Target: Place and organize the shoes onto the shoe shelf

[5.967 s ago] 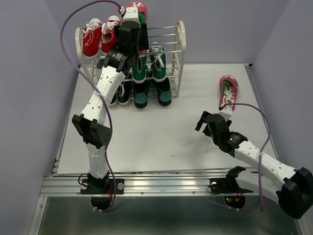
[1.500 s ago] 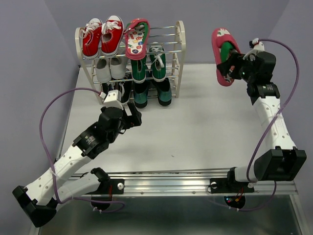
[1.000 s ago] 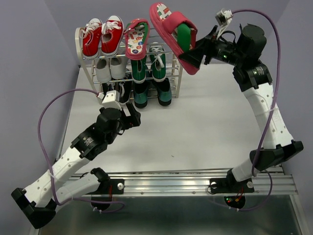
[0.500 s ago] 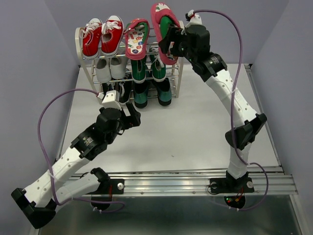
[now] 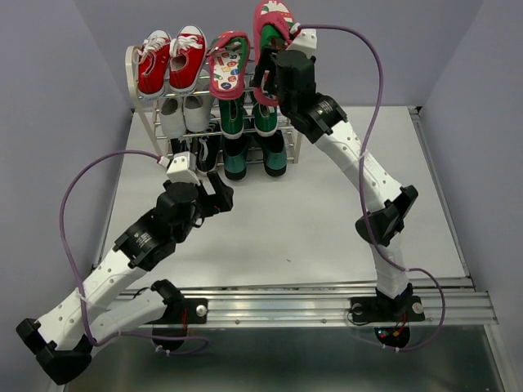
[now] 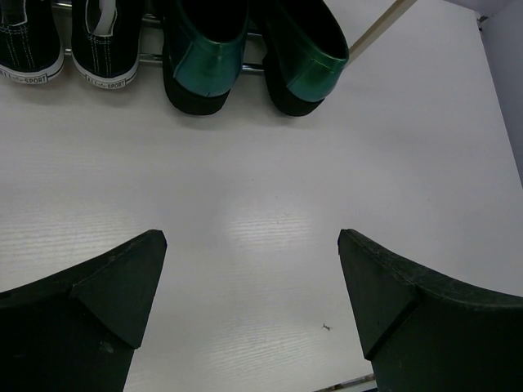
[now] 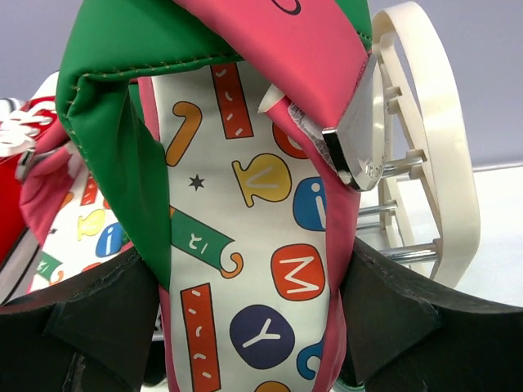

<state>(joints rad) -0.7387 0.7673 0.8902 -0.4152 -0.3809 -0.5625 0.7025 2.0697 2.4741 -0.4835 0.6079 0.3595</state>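
- The held flip-flop (image 5: 270, 33) hangs over the top tier of the shelf (image 5: 304, 73), above the free slot at the right end. This slot lies between the other flip-flop (image 5: 228, 65), which already lies on the top rods, and the right side frame.
- Its long axis runs front to back, roughly in line with its mate, but it is tilted, with the strap end raised toward the back wall. I cannot tell whether the sole touches the rods.
- In the right wrist view the dotted footbed (image 7: 261, 245) faces the camera, with the frame (image 7: 425, 163) just beside its right edge.
- The right gripper (image 5: 272, 80) clamps the sole across its width at the near end, one finger on each edge.
- The coming move probably turns on levelling the sole down onto the rods without crowding the mate or the frame.
- The left gripper (image 5: 219, 196) hangs wide apart and empty over the table (image 6: 270, 204), in front of the teal loafers (image 6: 253, 57) on the bottom tier. The left arm is the nearer one.
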